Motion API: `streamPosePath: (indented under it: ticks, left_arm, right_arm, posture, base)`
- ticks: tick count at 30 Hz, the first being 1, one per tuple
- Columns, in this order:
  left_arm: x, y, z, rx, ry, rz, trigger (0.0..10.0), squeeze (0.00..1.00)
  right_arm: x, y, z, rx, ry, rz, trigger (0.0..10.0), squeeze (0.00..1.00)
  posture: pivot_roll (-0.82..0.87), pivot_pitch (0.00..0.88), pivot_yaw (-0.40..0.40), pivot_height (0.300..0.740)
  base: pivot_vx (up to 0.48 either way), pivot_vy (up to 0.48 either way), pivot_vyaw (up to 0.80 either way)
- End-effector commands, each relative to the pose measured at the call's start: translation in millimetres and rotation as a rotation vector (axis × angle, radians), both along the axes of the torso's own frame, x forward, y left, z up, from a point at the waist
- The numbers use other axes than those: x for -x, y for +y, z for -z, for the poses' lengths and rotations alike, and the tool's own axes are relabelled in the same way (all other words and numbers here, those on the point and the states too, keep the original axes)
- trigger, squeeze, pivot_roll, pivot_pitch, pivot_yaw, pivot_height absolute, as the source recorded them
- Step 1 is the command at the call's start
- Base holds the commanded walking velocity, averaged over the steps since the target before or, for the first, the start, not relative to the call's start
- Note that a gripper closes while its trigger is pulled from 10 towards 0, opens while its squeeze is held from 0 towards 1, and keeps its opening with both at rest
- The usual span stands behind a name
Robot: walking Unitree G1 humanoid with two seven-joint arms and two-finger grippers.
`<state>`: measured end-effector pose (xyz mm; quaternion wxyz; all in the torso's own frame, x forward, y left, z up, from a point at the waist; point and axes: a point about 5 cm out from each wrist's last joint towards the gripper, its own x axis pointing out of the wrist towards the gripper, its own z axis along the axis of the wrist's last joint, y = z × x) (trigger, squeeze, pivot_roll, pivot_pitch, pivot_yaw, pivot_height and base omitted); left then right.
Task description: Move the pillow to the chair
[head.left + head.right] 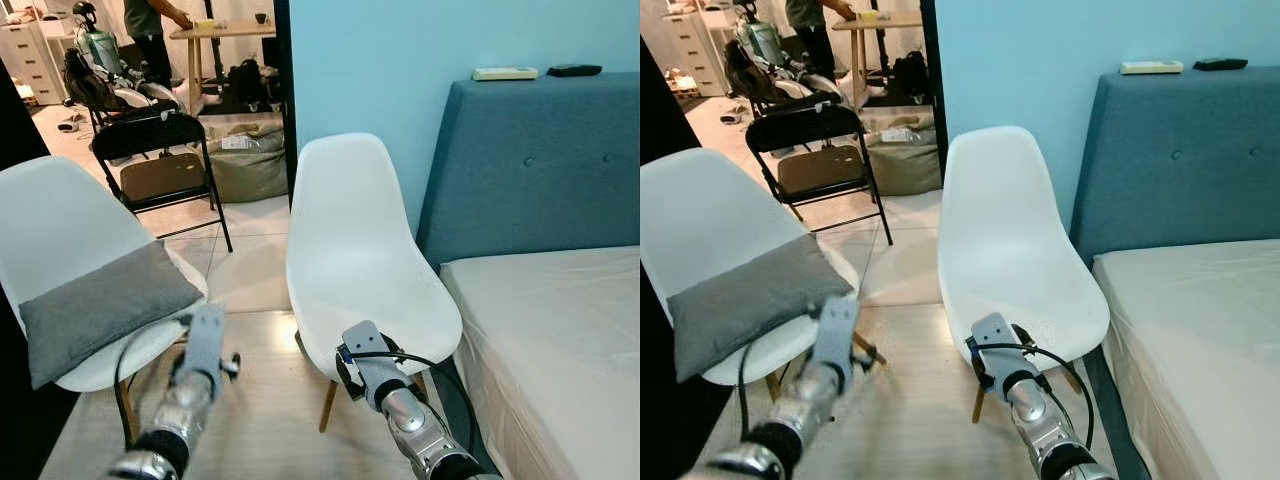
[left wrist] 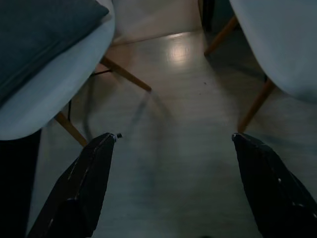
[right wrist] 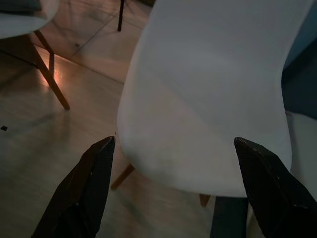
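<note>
A grey pillow (image 1: 105,305) lies on the seat of the white chair (image 1: 55,205) on the left, its end hanging a little over the seat's front edge. A second white chair (image 1: 350,230) stands bare beside it, against the blue wall. My left gripper (image 2: 174,136) is open above the wooden floor between the two chairs, with the pillow (image 2: 44,29) off to one side of it. The right gripper (image 3: 174,141) is open too, just in front of the bare chair's seat (image 3: 208,99), holding nothing.
A bed (image 1: 560,340) with a blue headboard (image 1: 540,170) stands at the right, close to the bare chair. Beyond the doorway are a black folding chair (image 1: 160,150), bags on the floor and a person (image 1: 150,25) at a table.
</note>
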<state>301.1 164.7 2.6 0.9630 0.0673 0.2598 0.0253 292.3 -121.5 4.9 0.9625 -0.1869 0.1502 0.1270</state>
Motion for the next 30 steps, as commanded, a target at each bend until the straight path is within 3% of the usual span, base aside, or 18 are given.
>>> streamPosePath:
  ticks: [1, 3, 5, 7, 9, 11, 15, 19, 30]
  left_arm:
    - [2.7, 0.6, 3, 0.006, 0.017, 0.005, 10.0, 0.00]
    - [13.1, -3.7, 16, -0.008, 0.088, 0.043, 10.0, 0.00]
    - [28.4, -9.0, 30, -0.086, 0.147, 0.123, 10.0, 0.00]
    - [35.3, -14.1, 36, -0.033, 0.166, 0.102, 10.0, 0.00]
    - [44.4, -13.4, 44, 0.040, 0.240, 0.002, 10.0, 0.00]
    - [46.1, -12.4, 46, 0.046, 0.249, -0.017, 10.0, 0.00]
    - [51.4, -8.8, 50, 0.072, 0.265, -0.046, 10.0, 0.00]
    - [53.1, -4.1, 50, 0.032, 0.259, -0.043, 10.0, 0.00]
    - [51.9, -4.6, 50, 0.038, 0.259, -0.069, 10.0, 0.00]
  right_arm:
    - [4.3, -1.0, 6, -0.023, 0.047, 0.023, 10.0, 0.00]
    - [7.7, -3.6, 11, -0.042, 0.084, 0.049, 10.0, 0.00]
    - [15.4, -9.6, 22, -0.096, 0.165, 0.110, 10.0, 0.00]
    - [19.0, -17.1, 26, -0.109, 0.192, 0.170, 10.0, 0.00]
    - [21.7, -22.1, 29, -0.138, 0.216, 0.223, 10.0, 0.00]
    - [23.1, -21.4, 31, -0.140, 0.230, 0.221, 10.0, 0.00]
    - [49.5, -9.4, 56, -0.043, 0.461, 0.066, 10.0, 0.00]
    - [56.6, -8.7, 62, -0.042, 0.542, 0.056, 10.0, 0.00]
    - [53.1, -6.1, 60, -0.030, 0.547, 0.024, 10.0, 0.00]
  posture:
    - [0.05, 0.000, 0.024, 0.740]
    - [0.05, 0.000, 0.022, 0.740]
    - [0.04, 0.000, 0.022, 0.740]
    - [0.04, 0.000, 0.025, 0.740]
    - [0.05, 0.000, 0.033, 0.740]
    - [0.04, 0.000, 0.034, 0.740]
    - [0.05, 0.000, 0.027, 0.740]
    - [0.06, 0.000, 0.024, 0.740]
    - [0.05, 0.000, 0.026, 0.740]
  base:
    - [0.000, 0.000, 0.00]
    - [0.000, 0.000, 0.00]
    - [0.000, 0.000, 0.00]
    - [0.000, 0.000, 0.00]
    - [0.000, 0.000, 0.00]
    - [0.000, 0.000, 0.00]
    - [0.000, 0.000, 0.00]
    - [0.000, 0.000, 0.00]
    - [0.000, 0.000, 0.00]
